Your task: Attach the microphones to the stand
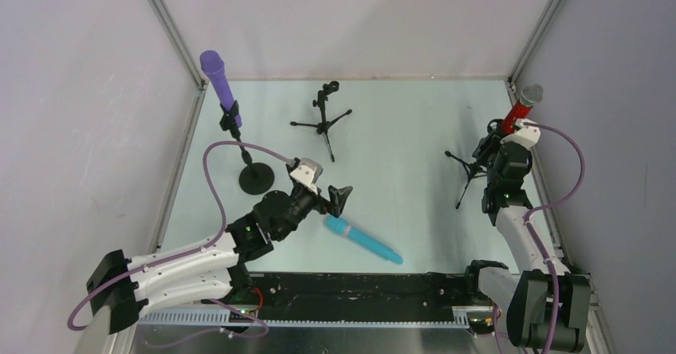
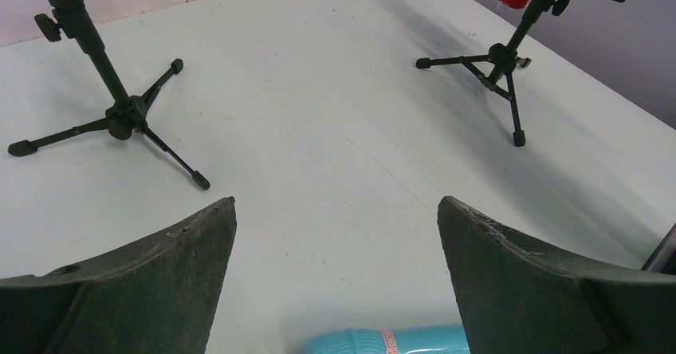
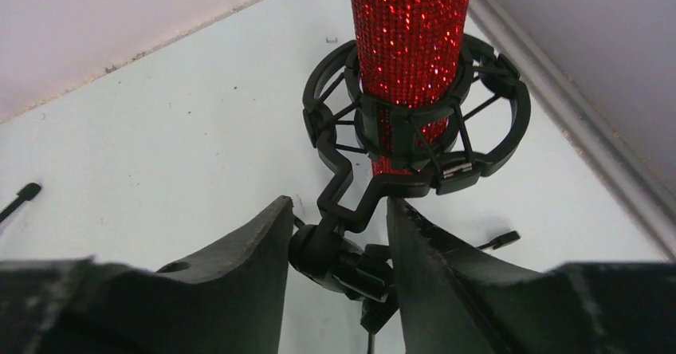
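Along the near edge a black strip runs between the two arm bases, with purple cables looping off each arm. Beyond it the table is a pale, mint-tinted sheet, matt and faintly speckled, evenly lit, with soft shadows under the stands.

Nearest on it lies the teal microphone, flat on the surface, its head toward the left arm and its tail pointing near-right. The left gripper hovers by that head end, jaws spread wide with nothing between them.

Farther left, the round-base stand carries the purple microphone, tilted up toward the far-left corner; the middle tripod stand sits mid-table, well apart from both.

By the right edge, the right gripper has its fingers set close on the swivel joint of the right tripod stand; the stand's shock mount rings the red microphone, silver head uppermost.

Grey-lilac walls close in the left, far and right sides; aluminium frame posts rise from the far corners.
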